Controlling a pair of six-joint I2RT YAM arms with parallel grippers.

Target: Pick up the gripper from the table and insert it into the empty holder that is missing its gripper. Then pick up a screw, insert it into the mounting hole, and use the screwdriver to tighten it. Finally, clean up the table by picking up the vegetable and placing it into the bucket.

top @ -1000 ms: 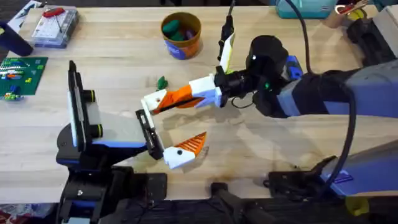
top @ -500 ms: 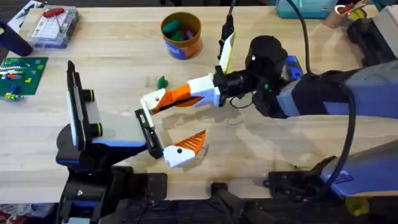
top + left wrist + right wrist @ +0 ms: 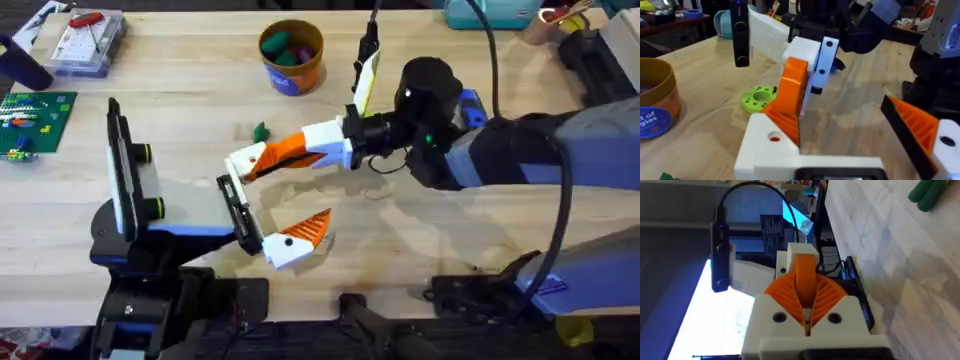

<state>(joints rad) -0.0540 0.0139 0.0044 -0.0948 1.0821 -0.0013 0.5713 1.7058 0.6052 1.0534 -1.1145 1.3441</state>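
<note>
Right fingers: closed on the gripper, its orange wedge pinched between the orange ribbed pads.
Right gripper: reaches across the middle, holding the piece at the holder.
Left gripper: fingers spread, holding nothing.
Handling: rigid, light printed plastic (probably slick); best held by the wedge, the blocky base left free.
Bucket: well apart, at the far side of the table.

The right arm reaches from the right side leftward across the middle, its wrist level above the bench. Its hand points left, orange fingers pinched together on a small white-and-orange piece.
</note>
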